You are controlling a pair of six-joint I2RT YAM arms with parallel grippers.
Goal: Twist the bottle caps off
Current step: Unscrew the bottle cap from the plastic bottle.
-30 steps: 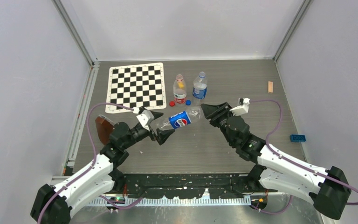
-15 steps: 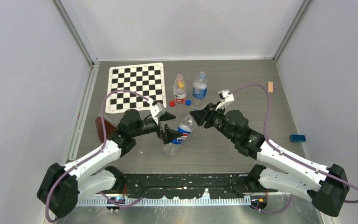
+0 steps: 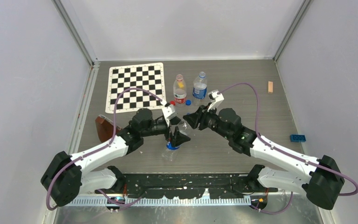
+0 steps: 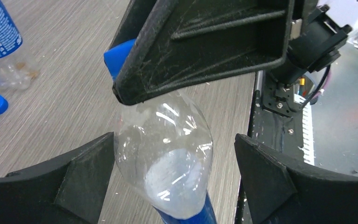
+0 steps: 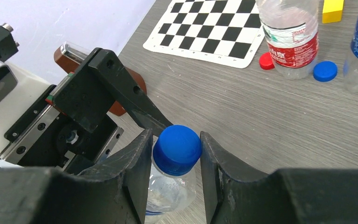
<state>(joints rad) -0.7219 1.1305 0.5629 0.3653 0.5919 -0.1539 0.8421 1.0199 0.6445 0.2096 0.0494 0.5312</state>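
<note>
1. Right gripper (image 5: 177, 143) is clamped on the blue cap (image 5: 177, 151) of the near bottle (image 4: 168, 186), which is held up at a slant between the arms;
2. left gripper (image 4: 173, 140) hangs wide apart, one jaw either side of that bottle's body, gripping nothing;
3. judged step: the last cap; a red cap (image 5: 266, 60) and a loose blue cap (image 5: 325, 71) lie beside the far bottles (image 3: 180, 89);
4. next move probably needs the left jaws to brace the body while the right wrist twists.

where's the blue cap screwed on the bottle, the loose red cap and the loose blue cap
screwed-on blue cap (image 5: 177, 148), right wrist view, middle of its top
loose red cap (image 5: 266, 60), right wrist view, its top face
loose blue cap (image 5: 325, 71), right wrist view, its top face
</note>
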